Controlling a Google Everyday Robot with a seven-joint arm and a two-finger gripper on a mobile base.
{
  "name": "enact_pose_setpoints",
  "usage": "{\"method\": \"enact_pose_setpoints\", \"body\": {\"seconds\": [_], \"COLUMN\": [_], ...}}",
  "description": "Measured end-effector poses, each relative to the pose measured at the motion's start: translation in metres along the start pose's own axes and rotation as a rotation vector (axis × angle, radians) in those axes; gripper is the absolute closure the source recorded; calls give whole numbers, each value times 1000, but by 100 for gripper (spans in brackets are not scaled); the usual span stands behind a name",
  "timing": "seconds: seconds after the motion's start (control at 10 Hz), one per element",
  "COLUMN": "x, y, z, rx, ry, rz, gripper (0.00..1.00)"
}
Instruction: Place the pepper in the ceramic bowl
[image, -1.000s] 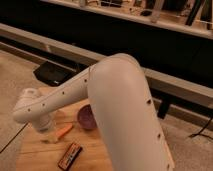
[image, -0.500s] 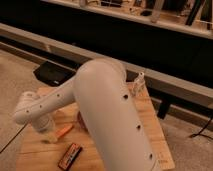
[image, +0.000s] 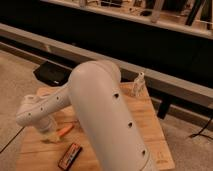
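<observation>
The orange pepper (image: 65, 131) lies flat on the wooden table (image: 150, 125), near its left front. My gripper (image: 48, 134) hangs low over the table just left of the pepper, its pale fingertips at the pepper's left end. It looks open, and nothing is lifted in it. My thick white arm (image: 100, 110) sweeps across the middle of the view. The ceramic bowl is hidden behind that arm.
A dark candy bar with orange edges (image: 70, 156) lies near the table's front edge, right of the gripper. A small white bottle (image: 138, 85) stands at the back edge. A black box (image: 50, 74) sits on the floor behind the table, below a long ledge (image: 165, 80).
The arm's elbow has swung left and closer to the camera, covering the bowl that showed one second ago. The gripper stays by the pepper.
</observation>
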Motion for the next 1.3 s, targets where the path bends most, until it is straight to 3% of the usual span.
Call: {"method": "enact_pose_setpoints", "body": {"seconds": [0.2, 0.8, 1.0, 1.3], "x": [1, -1, -1, -3], "y": [3, 3, 2, -10], "z": [5, 12, 8, -16], "rx": [-14, -35, -42, -46], "ry": [12, 28, 35, 13], "rz": [-12, -5, 3, 38], "gripper": [37, 97, 100, 100]}}
